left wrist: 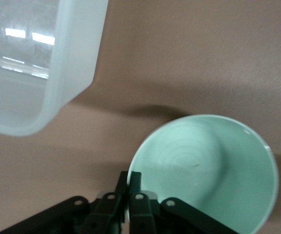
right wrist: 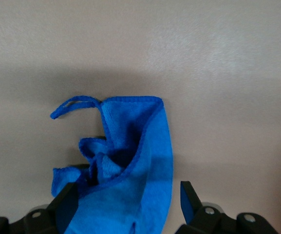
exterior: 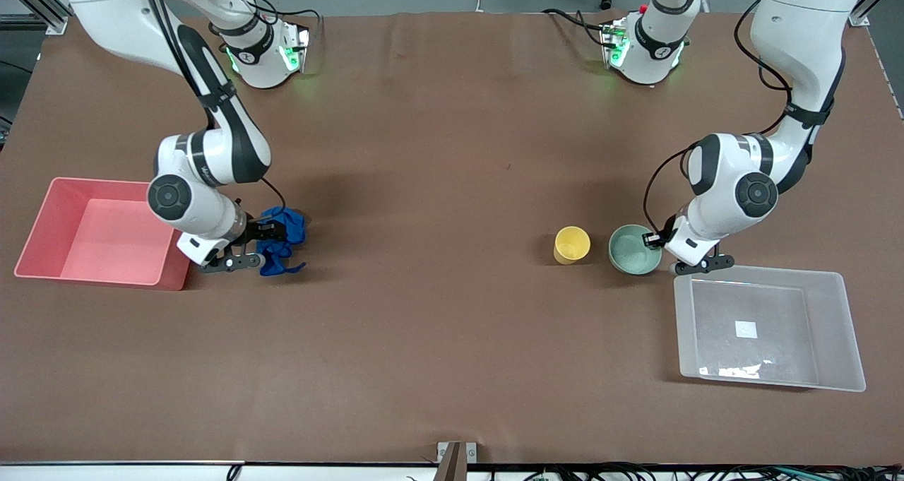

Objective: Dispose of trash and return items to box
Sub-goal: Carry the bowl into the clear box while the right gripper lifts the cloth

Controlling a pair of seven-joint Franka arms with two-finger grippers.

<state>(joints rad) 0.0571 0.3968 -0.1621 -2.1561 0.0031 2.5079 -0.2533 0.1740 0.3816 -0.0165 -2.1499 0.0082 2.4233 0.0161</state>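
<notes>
The blue cloth [exterior: 284, 235] lies crumpled on the table beside the pink bin. My right gripper [exterior: 263, 245] is low at the cloth, open, one finger on each side of it; the right wrist view shows the cloth [right wrist: 140, 161] between the fingers [right wrist: 66, 204]. My left gripper [exterior: 653, 240] is shut on the rim of the mint-green bowl [exterior: 633, 250], one finger inside and one outside, as the left wrist view shows [left wrist: 129, 184] on the bowl [left wrist: 213, 165]. The yellow cup [exterior: 571, 244] stands upright beside the bowl. The clear box [exterior: 766, 329] is empty, nearer the front camera than the bowl.
The pink bin [exterior: 42, 234] sits empty at the right arm's end of the table, touching distance from the right wrist. A corner of the clear box [left wrist: 57, 97] shows close to the bowl in the left wrist view.
</notes>
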